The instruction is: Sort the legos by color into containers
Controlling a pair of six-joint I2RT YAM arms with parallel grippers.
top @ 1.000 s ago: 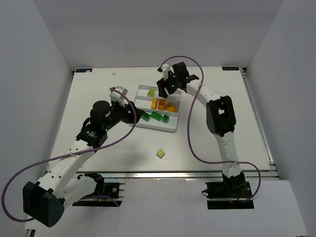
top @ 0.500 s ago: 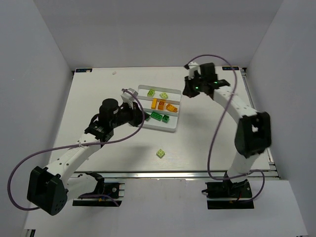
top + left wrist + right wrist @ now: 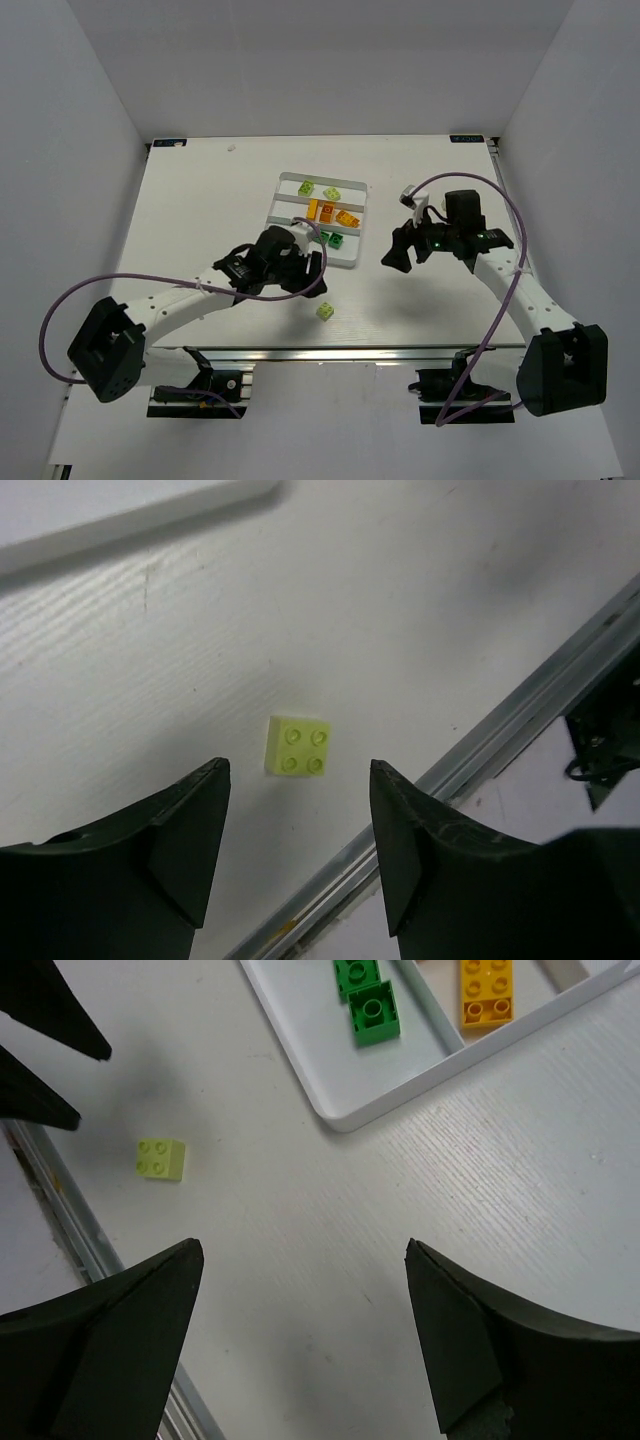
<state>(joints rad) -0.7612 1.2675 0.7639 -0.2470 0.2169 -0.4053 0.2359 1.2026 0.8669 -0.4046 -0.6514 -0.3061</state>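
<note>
One pale yellow-green lego (image 3: 326, 311) lies loose on the table near the front edge; it also shows in the left wrist view (image 3: 298, 748) and the right wrist view (image 3: 161, 1158). The white tray (image 3: 275, 197) holds two yellow-green legos (image 3: 306, 188) in its far compartment, orange legos (image 3: 327, 211) in the middle one, and dark green legos (image 3: 338, 240) in the near one (image 3: 372, 1008). My left gripper (image 3: 312, 284) is open and empty, just above and left of the loose lego (image 3: 298, 780). My right gripper (image 3: 392, 260) is open and empty, right of the tray (image 3: 300, 1260).
A metal rail (image 3: 400, 351) runs along the table's front edge, close to the loose lego. White walls enclose the left, back and right sides. Purple cables (image 3: 100, 290) loop off both arms.
My left gripper has moved from beside the tray's left end down toward the loose yellow-green lego. My right gripper has swung from over the tray's far side to the right and nearer.
</note>
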